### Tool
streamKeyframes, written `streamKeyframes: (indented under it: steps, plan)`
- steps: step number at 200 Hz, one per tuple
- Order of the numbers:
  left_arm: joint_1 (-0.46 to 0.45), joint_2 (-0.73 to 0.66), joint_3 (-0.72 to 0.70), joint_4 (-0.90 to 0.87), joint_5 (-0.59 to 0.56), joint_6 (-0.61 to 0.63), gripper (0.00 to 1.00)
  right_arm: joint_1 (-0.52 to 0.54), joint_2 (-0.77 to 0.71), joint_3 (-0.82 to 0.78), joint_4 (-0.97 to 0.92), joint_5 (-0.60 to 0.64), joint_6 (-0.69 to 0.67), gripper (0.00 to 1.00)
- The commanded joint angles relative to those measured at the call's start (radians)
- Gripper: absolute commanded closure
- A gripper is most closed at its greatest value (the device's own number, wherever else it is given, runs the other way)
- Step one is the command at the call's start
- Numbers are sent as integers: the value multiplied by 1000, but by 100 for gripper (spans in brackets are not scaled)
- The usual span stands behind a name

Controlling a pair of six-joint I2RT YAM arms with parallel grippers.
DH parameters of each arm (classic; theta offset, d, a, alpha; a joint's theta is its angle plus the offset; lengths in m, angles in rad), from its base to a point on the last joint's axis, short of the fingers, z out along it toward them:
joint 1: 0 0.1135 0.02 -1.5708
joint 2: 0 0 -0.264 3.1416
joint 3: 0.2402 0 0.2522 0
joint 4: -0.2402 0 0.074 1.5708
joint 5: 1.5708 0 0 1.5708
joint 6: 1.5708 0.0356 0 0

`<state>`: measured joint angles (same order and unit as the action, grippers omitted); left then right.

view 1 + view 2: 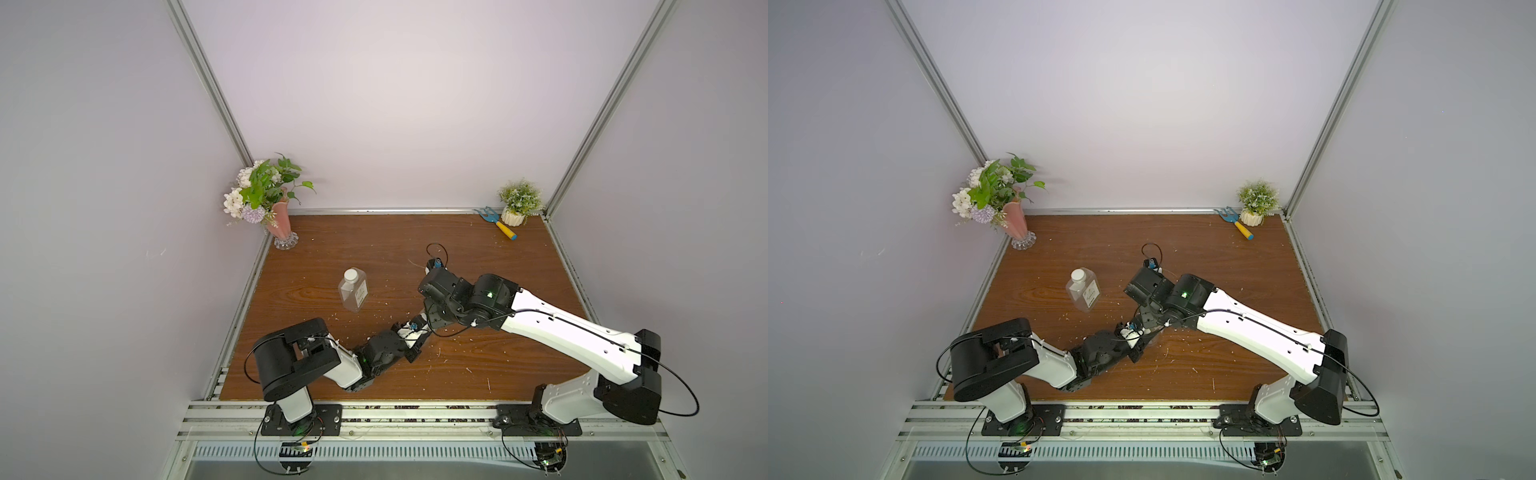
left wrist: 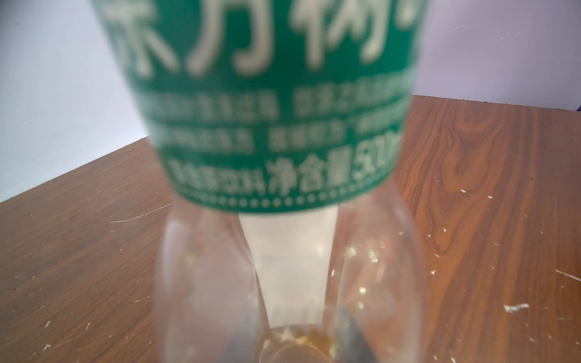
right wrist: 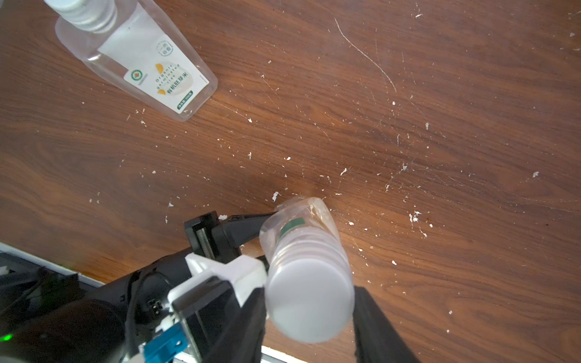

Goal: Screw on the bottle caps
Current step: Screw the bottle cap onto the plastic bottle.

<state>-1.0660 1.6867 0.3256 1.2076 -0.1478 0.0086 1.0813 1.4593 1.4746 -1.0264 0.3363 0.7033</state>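
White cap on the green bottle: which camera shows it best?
The right wrist view: the cap is big and close. The left wrist view shows just its bottle, no cap. In both top views the arms hide it.

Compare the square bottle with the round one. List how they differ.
The square bottle has flat sides and a white label; the round bottle has curved sides and a green label. The square bottle stands free on the table; the round bottle is gripped by the left hand. Both are clear plastic with a white cap on top.
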Motion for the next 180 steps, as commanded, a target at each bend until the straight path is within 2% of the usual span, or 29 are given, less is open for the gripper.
streamKeyframes:
  steps: [1,88,180]
  plan:
    - [-11,8,29,64,-2,20,88,-12,18,16,-69,-16,-19,54]
    - [-11,14,23,74,12,26,89,-53,20,31,-71,-22,-76,52]
    - [-11,56,-18,191,28,32,90,-110,64,134,-149,-77,-205,54]
